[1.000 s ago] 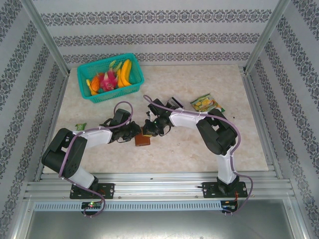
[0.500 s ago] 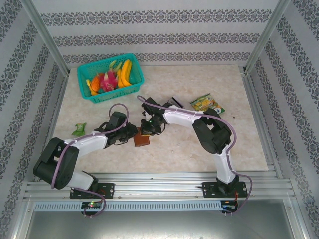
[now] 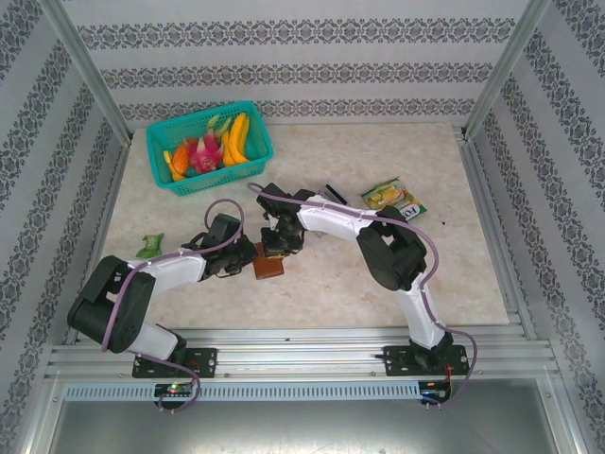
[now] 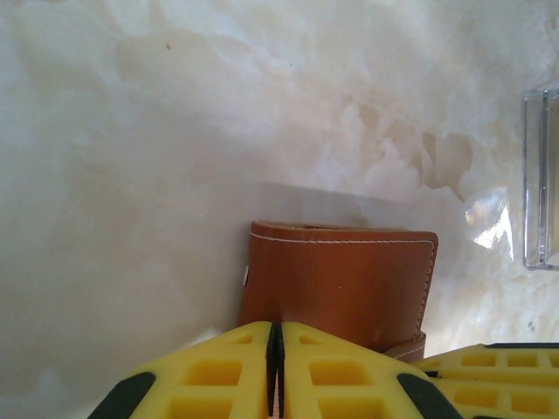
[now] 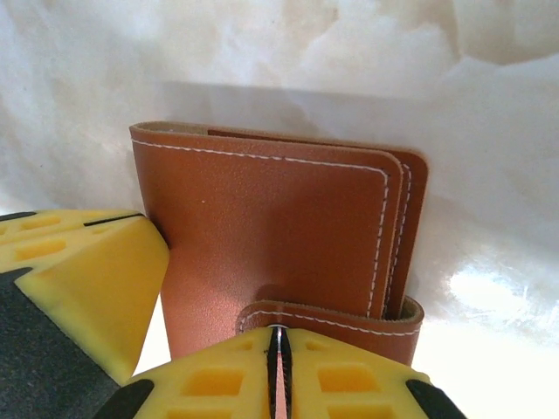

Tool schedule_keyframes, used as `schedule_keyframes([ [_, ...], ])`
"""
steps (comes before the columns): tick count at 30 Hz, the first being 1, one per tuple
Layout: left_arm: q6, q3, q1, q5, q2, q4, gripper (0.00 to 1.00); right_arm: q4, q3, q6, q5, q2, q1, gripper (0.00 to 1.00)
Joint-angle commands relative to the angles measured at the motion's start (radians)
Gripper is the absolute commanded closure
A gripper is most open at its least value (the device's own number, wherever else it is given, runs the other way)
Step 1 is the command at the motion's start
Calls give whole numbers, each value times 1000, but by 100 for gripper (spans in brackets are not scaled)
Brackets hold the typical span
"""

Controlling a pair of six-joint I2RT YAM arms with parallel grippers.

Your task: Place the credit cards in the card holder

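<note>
- The enclosure: patterned walls [image 3: 302, 57] and aluminium posts [image 3: 87, 76] box the table in on three sides; both arms work near the middle, so we judge that the room adds little risk
- The table [image 3: 378, 284]: a pale, marble-look top, glossy in the wrist views; we expect the card holder to skate across it if pushed sideways
- The left arm [image 3: 170, 270] and right arm [image 3: 378, 236] fold inward to one spot, so we judge a knock between them the likeliest fault
- The teal basket [image 3: 213, 180] of toy fruit stands far left, well apart; the snack packet [image 3: 389, 197] lies right of centre
- The card holder [image 5: 271, 227]: brown leather, folded shut, near the table's middle between the two grippers
- The right gripper [image 5: 279, 336]: fingers clenched on the lower flap of the card holder; a hard tug could strip the flap free
- The left gripper [image 4: 275, 332]: fingers pressed together at the left edge of the card holder, nothing visible between them; it may slip off
- The credit cards: what we take for a dark card [image 3: 334, 194] lies beyond the right arm, apart from the card holder
</note>
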Motion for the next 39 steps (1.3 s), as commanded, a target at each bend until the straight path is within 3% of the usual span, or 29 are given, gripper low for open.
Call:
schedule_keyframes([
  [1, -15, -24, 9, 5, 41, 13, 88, -114, 30, -36, 121, 98, 27, 87],
  [14, -17, -54, 10, 34, 60, 90, 88, -235, 222, -56, 129, 204, 39, 87],
  [21, 67, -2, 10, 95, 84, 80, 88, -172, 141, -52, 86, 145, 25, 87],
  [24, 87, -3, 5, 167, 103, 131, 88, -22, -42, -8, 21, 42, 19, 87],
  [31, 34, -42, -65, 160, 35, 120, 87, 97, -294, 11, 109, -198, 14, 86],
  [34, 35, -37, -72, 104, -43, 53, 85, 156, -365, -13, 189, -343, 2, 82],
  [35, 54, -20, -72, 56, -83, -2, 85, 167, -393, -16, 240, -408, -5, 74],
  [39, 137, 39, -72, -129, -224, -177, 78, 179, -496, -77, 456, -672, -75, 66],
])
